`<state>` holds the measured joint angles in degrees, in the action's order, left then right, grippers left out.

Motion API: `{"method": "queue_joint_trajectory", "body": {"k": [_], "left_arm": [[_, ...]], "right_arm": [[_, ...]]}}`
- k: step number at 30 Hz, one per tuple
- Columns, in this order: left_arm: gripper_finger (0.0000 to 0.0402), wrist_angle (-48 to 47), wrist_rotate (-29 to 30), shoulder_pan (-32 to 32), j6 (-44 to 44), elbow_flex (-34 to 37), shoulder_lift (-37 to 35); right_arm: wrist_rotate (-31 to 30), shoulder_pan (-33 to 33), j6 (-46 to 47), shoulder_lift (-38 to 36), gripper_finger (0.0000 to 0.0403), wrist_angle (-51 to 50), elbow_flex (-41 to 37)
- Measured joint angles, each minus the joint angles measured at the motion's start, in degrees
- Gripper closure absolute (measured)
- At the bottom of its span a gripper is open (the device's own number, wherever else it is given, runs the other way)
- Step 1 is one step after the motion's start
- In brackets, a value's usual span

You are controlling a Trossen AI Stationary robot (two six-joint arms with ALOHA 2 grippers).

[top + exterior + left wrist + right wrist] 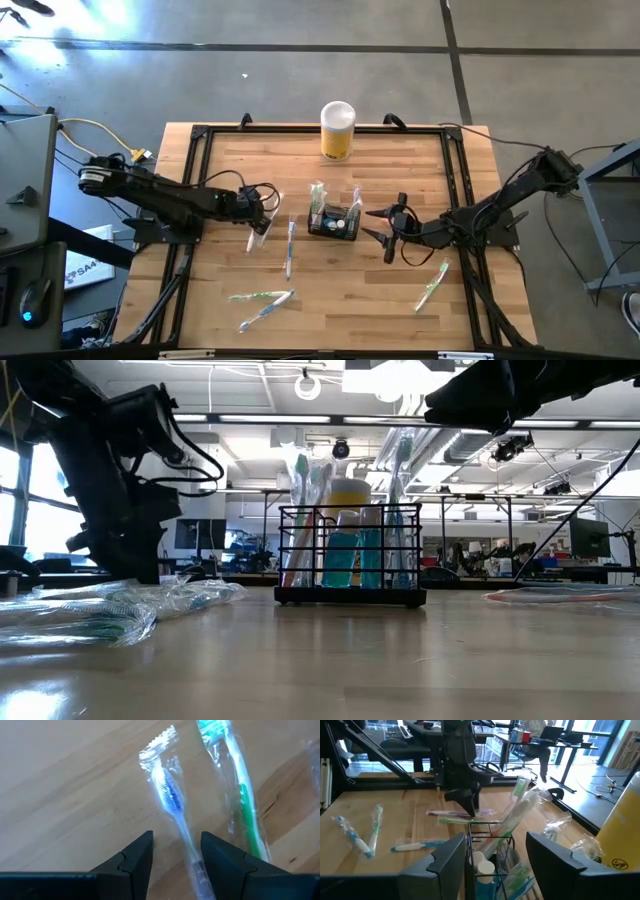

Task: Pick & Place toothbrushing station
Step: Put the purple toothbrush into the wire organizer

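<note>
The right gripper (392,229) hangs with jaws apart just beside the toothbrushing station (334,221), which stands straight ahead of its fingers, while the left gripper (176,851), also open, straddles a wrapped blue toothbrush (170,805) farther away.

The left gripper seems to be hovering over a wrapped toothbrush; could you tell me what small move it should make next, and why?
Probably lower and close. The left gripper is open, its fingers either side of the handle of the blue plastic-wrapped toothbrush lying flat on the wooden table, so a short descent should let it grasp.
</note>
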<state>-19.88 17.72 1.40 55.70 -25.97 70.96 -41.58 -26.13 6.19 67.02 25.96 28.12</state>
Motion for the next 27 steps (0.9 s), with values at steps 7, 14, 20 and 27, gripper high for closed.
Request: {"method": "queue_joint_trajectory", "body": {"k": [7, 14, 20, 27], "left_arm": [[0.0252, -0.4, 0.46, 0.16, -7.92, -0.09, 2.15], [0.0369, 0.12, 2.98, 0.16, -10.21, -0.05, 2.23], [0.0389, 2.04, 4.77, 0.21, -12.85, 0.06, 2.28], [0.0398, 1.65, 7.76, 3.99, -15.82, -4.14, -0.43]], "right_arm": [[0.17, 0.0, 2.21, 0.0, 0.0202, -1.76, 0.0], [0.17, 0.0, 6.12, 0.0, 0.0202, -4.76, 0.0], [0.05, 0.51, 6.09, 0.0, 0.0202, -4.97, 0.0], [0.0, 2.64, 6.24, 0.64, 0.0202, -6.07, 0.0]]}}
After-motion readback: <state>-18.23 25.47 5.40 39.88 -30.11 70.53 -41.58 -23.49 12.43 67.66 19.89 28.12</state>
